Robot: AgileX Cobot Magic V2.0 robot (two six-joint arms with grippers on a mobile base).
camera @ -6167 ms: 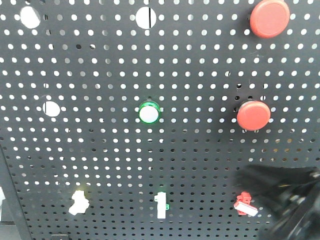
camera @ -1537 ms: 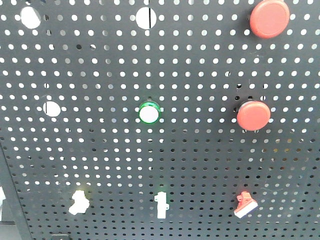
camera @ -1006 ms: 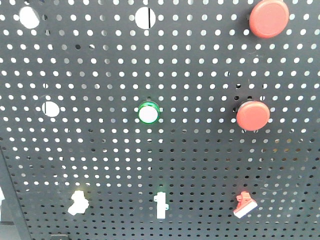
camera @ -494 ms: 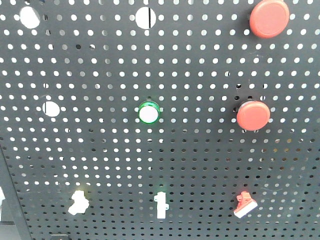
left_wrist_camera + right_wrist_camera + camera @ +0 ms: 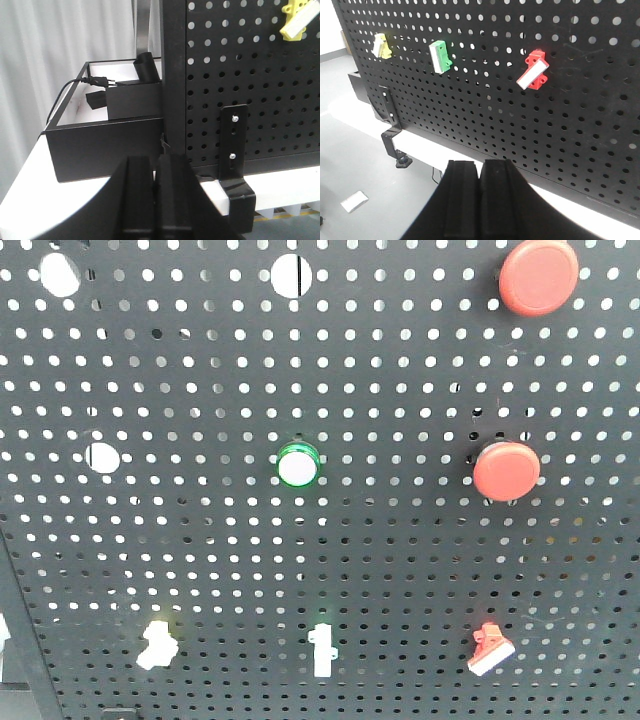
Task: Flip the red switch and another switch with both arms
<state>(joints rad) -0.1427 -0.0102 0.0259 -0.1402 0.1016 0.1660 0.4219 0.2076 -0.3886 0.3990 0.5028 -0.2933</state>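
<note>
The right gripper (image 5: pixel 480 200) has its two fingers pressed together with nothing between them, which suits nudging a small lever with a blunt closed tip rather than gripping it. It sits low and apart from the pegboard (image 5: pixel 600 125); the red switch (image 5: pixel 534 70) is above it and a little to its right, its white face slanting down to the left. Further to its left along the same row are the green-backed white switch (image 5: pixel 440 56) and the pale-yellow switch (image 5: pixel 381 46), so the right arm looks best placed for the red one.

The left gripper (image 5: pixel 159 200) is likewise closed and empty. It hangs low by the board's upright post (image 5: pixel 172 75), with the pale-yellow switch high above it and well to its right. A bracket (image 5: pixel 234 140) clamped to the white table edge (image 5: pixel 280 185) stands between, and a black box (image 5: pixel 105 140) with a plugged cable sits to its left. Neither gripper touches a switch.

In the front view, no arm shows; two large red buttons (image 5: pixel 506 470) and a green-ringed light (image 5: pixel 298 466) sit higher up, clear of the switches.
</note>
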